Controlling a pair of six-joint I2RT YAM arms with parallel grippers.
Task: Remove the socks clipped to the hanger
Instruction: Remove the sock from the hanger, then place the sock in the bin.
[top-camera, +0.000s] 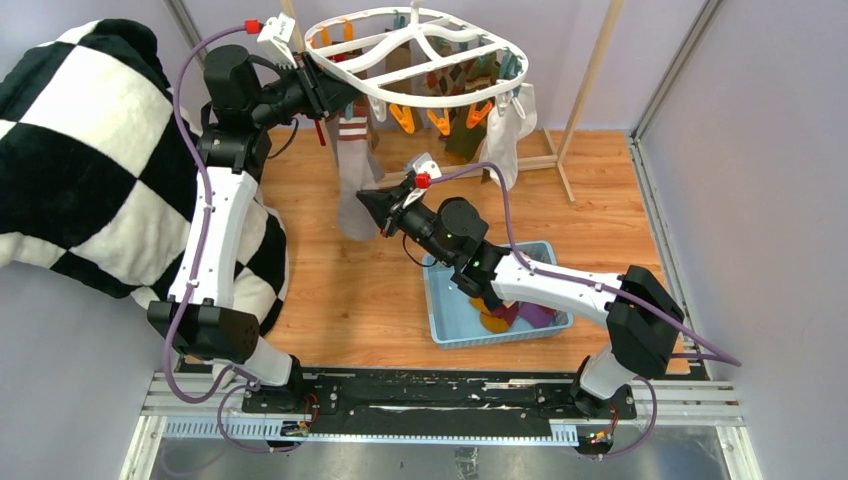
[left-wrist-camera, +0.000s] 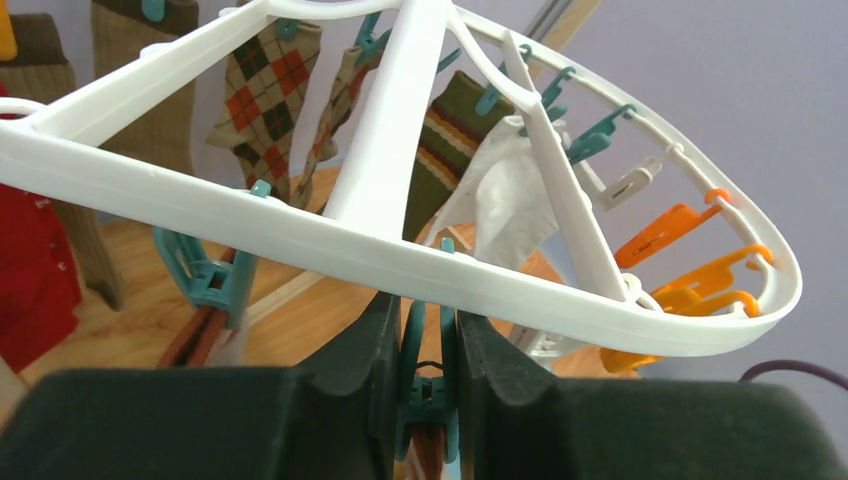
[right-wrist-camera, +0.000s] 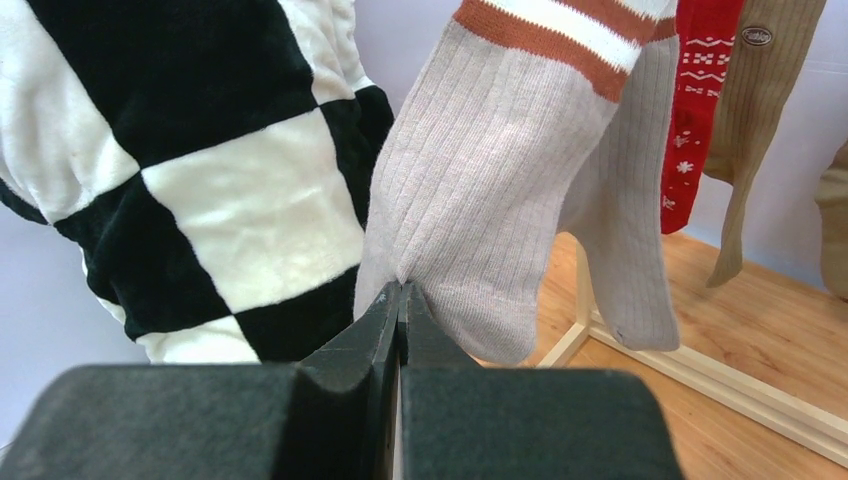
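The white oval hanger hangs at the top, with orange and teal clips round its rim and several socks below it. My left gripper is at the hanger's left rim, shut on a teal clip that squeezes between its fingers, just under the rim. My right gripper is shut on the lower edge of a hanging grey sock with rust stripes, which also shows in the top view. Argyle, olive striped and white socks hang beyond.
A black-and-white checked blanket hangs at the left, close behind the grey sock. A blue bin holding a few socks sits on the wooden floor under my right arm. A light wooden rack stands behind. A red sock hangs right of the grey one.
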